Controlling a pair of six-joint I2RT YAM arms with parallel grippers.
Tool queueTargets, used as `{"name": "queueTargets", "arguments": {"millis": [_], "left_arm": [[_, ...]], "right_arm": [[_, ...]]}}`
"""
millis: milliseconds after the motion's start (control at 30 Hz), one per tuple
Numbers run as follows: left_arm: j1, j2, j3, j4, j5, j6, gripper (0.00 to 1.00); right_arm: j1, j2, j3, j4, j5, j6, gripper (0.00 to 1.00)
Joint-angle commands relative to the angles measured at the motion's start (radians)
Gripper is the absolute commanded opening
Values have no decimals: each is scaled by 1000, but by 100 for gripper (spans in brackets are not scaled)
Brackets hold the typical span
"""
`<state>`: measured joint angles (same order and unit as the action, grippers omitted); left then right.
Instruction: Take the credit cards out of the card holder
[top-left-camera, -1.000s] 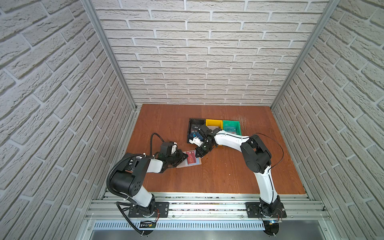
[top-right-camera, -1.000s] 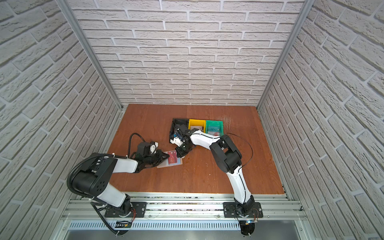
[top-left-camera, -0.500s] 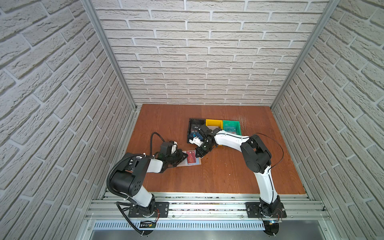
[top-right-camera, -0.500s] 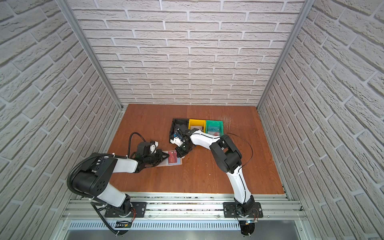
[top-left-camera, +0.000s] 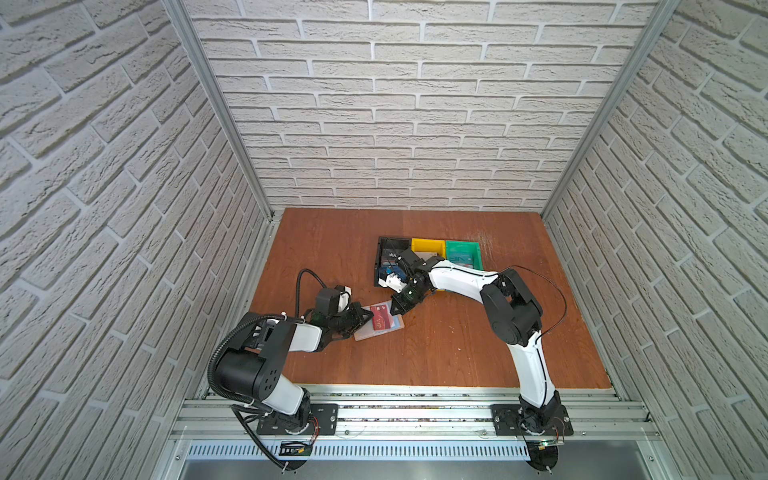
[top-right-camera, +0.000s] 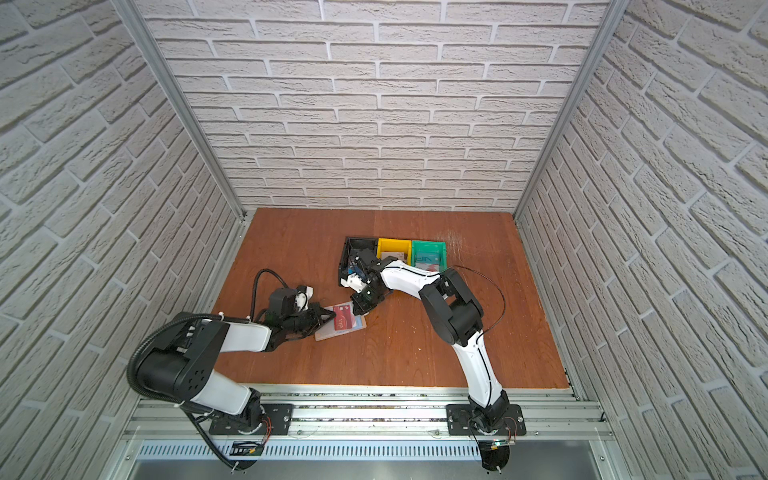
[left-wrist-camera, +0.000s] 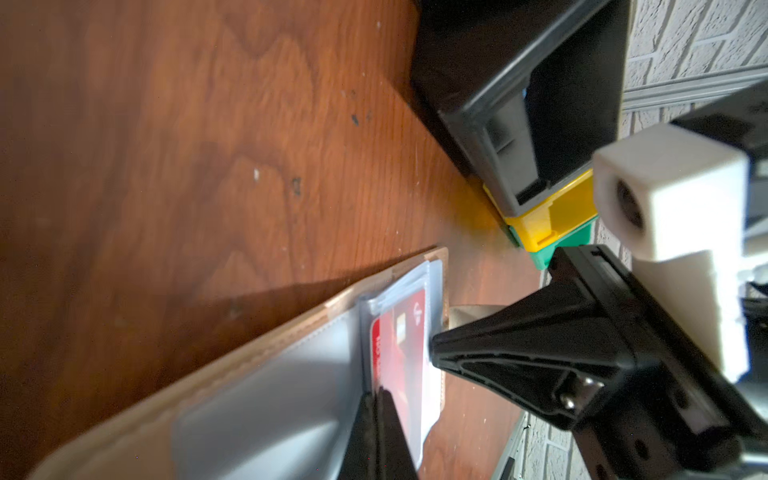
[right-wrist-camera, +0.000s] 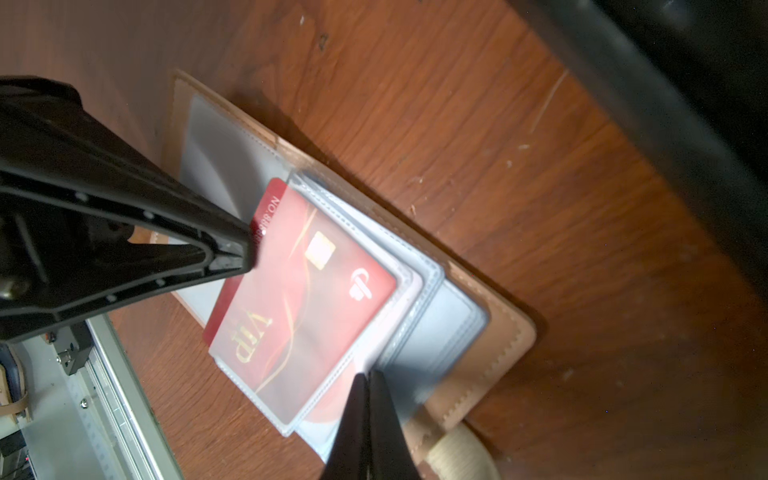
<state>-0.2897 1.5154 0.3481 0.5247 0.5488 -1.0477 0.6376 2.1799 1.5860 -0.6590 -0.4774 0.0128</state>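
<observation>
**Right: left hand (right-wrist-camera: 249, 253) on the dark red card (right-wrist-camera: 307, 291), right hand (right-wrist-camera: 368, 386) on the clear sleeve (right-wrist-camera: 409, 291)**

Left hand: black tapered fingers fully closed, nipping the bare edge of the card where it pokes out of its pocket. The card is glossy plastic with gold "VIP" lettering and a chip patch.

Right hand: fingers also closed, with the tips clamped on the opposite rim of the sleeve, a soft stitched plastic pocket.

The two hands' tips face each other across the card, near but apart.

The card holder (right-wrist-camera: 498, 332) lies open on the wood-grain surface (top-left-camera: 415, 357), directly under both tips. It is tan leatherette with a stitched border, rounded corners and a stack of clear pockets.

Behind the right hand's wrist sit the black bin (top-left-camera: 384, 243), yellow bin (top-left-camera: 428, 245) and green bin (top-left-camera: 461, 249). All three are rigid plastic, in one row.
</observation>
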Motion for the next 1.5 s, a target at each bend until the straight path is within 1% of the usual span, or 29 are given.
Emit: {"name": "queueTargets", "arguments": {"millis": [0,200,567,1033,1267,1467], "left_arm": [[21,-27,-32,-90,-18,37,0],[34,-70,-35,-147,-27,55,0],[51,-86,-52,-156,-24,55,0],[84,-188,-74,-271,-30,94,0],[82,-134,-48,-236,-20,89,0],[43,-66,-5,-198,-21,82,3]], "right_arm": [[2,50,-8,-32,29,6,6],[2,50,-5,-31,21,9,6],[2,53,-8,-30,9,13,6],[7,21,3,-33,-12,11,6],[45,-40,38,-36,-61,-13,7],[89,-43,84,-34,-89,-6,7]]}}
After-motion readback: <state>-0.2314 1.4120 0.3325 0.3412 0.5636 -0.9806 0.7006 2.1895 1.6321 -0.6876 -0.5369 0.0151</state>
